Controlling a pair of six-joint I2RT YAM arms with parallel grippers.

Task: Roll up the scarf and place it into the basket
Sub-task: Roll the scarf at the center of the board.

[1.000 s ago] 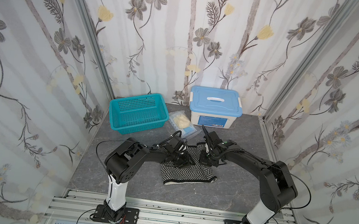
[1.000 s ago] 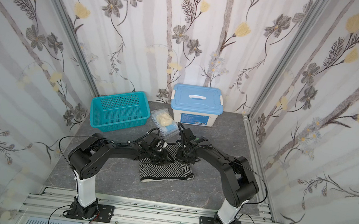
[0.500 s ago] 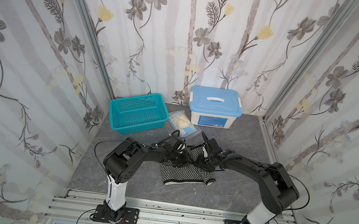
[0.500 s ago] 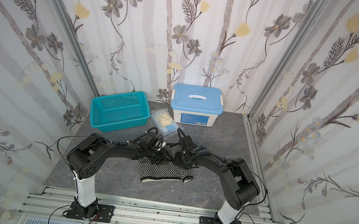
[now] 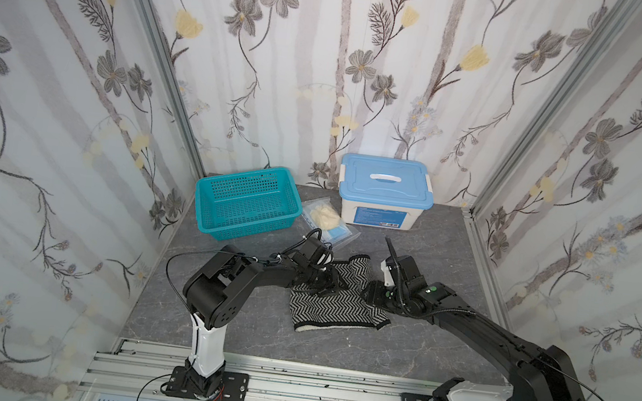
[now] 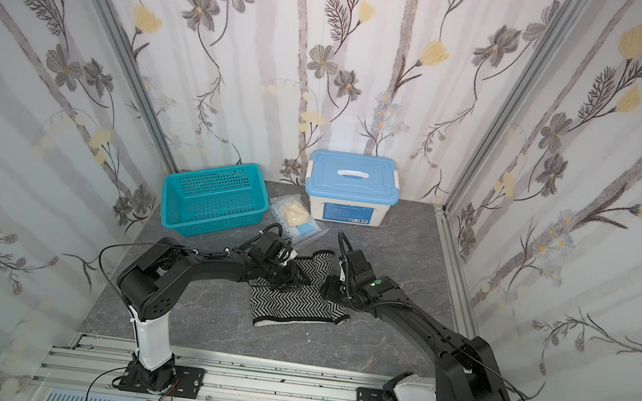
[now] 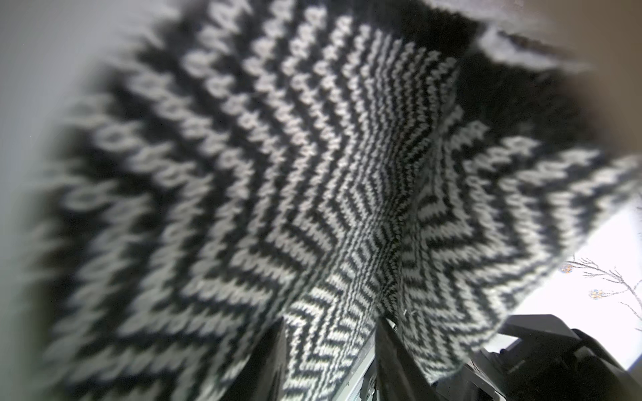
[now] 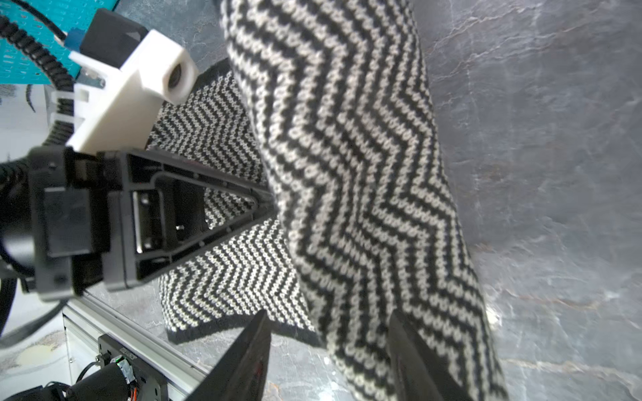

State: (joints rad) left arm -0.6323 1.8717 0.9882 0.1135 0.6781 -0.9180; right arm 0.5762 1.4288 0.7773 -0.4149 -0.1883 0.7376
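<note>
The black-and-white zigzag scarf (image 5: 334, 301) (image 6: 294, 304) lies partly rolled on the grey table between both arms. Its rolled part (image 8: 351, 166) rises along the right side. My left gripper (image 5: 332, 284) (image 7: 330, 347) reaches in from the left, open at the scarf (image 7: 333, 243) that fills the left wrist view. My right gripper (image 5: 368, 292) (image 8: 328, 347) stands open at the roll, with the roll's edge and bare table between its fingers. The empty teal basket (image 5: 246, 200) (image 6: 211, 200) sits at the back left.
A white box with a light-blue lid (image 5: 383, 201) stands at the back, right of the basket. A clear bag with cream contents (image 5: 327, 221) lies between them. Flowered walls close in three sides. A metal rail (image 5: 289, 376) runs along the table's front edge.
My right gripper has opened and let go of the scarf, and it has dropped lower and nearer the front. The left gripper stays on the cloth.
</note>
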